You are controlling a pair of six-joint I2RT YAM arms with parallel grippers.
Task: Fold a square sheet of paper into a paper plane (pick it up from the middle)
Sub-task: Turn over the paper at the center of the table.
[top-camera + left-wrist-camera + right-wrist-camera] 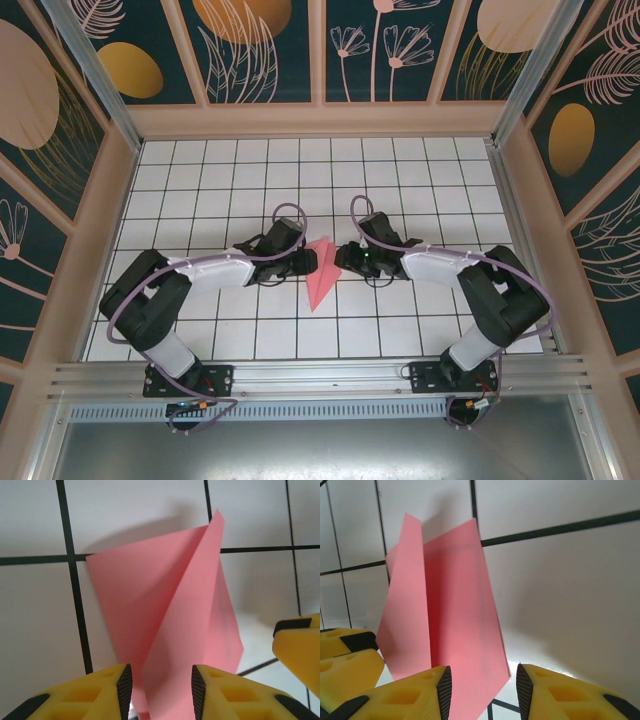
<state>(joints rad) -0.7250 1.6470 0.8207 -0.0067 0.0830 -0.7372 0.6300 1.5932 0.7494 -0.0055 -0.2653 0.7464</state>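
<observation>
Paper plane point(320, 275) lies near the middle of the white gridded table point(230, 170). It is a slim salmon-pink dart, its pointed nose towards the arms' bases and its wider tail away from them, set between the two grippers. On its left, the left gripper point(308, 262) reaches in low from the side. Its wrist view shows the jaws standing apart with the lower part of the paper running between them. A sliver of table shows between the paper and one jaw, so I read these jaws as slack, not clamped. The paper itself is not flat: a long centre crease runs its length, and one flap stands up off the table while the other slopes away. That is probably why both arms sit so close, one at each flank, where they can stop the wings springing apart along the ridge. On its right, the right gripper point(340, 258) mirrors the pose, level with the left one and just beside the paper. From its wrist view the jaws are likewise parted, and a corner of the paper pokes into the gap without being pinched. Judging from the dart shape, the folding looks close to finished, and the work left is likely pressing the creases so that they hold.
</observation>
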